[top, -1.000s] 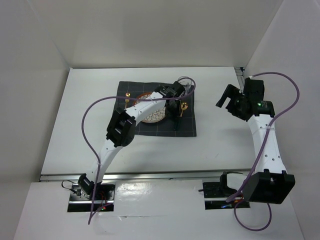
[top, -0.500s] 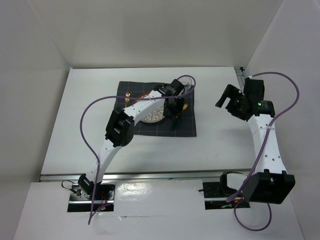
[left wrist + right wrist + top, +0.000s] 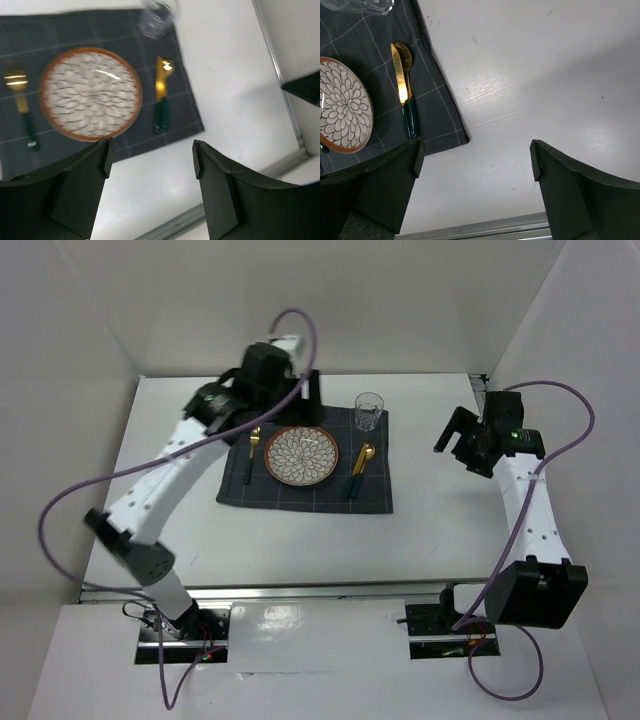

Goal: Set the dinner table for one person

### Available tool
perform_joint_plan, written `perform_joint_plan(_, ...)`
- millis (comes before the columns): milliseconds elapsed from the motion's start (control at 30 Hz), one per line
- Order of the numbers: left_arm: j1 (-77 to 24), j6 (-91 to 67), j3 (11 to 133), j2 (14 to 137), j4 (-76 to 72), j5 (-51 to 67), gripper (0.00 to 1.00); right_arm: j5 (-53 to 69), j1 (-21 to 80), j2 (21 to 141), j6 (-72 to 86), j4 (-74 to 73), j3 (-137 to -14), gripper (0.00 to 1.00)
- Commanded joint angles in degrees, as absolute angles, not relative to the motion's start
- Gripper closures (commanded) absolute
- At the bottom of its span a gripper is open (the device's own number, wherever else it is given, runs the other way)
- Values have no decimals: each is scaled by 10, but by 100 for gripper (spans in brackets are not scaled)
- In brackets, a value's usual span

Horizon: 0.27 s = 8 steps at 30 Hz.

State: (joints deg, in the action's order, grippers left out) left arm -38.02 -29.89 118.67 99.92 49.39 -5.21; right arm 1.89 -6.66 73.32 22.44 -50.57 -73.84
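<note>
- Seemingly done, was retreating with left gripper (image 3: 150, 155), right gripper (image 3: 475, 150) open, empty.
- Showed fork (image 3: 250, 453) at nine o'clock of plate (image 3: 301, 455), knife (image 3: 399, 75) at three.
- Next, probably needed only to finish retreat.

Table (image 3: 440, 530): plain white. Cloth (image 3: 300, 495), centre of frame: dark grey with thin pale checks. On the plate (image 3: 301, 455) I see a dark petal pattern on white, with an orange-brown rim. Fork (image 3: 250, 455) left of the plate and knife (image 3: 398, 67) right of it: gold heads, dark green handles. Glass (image 3: 369, 411): clear. Cables (image 3: 296, 312): purple.
</note>
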Motion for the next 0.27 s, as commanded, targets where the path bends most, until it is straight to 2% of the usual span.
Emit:
perform_joint_plan(0, -331, -279, 1080, 862, 483, -147, 19, 4, -69, 728, 228, -484, -748, 1)
perform_joint_plan(100, -291, -279, 951, 766, 440, -191, 18, 9, -69, 728, 228, -469, -737, 1)
perform_joint_plan(200, -248, -283, 838, 652, 420, -235, 1, 26, -69, 728, 228, -449, -714, 1)
perform_joint_plan(233, -237, -283, 819, 630, 414, -246, 0, 32, -69, 728, 228, -444, -708, 1)
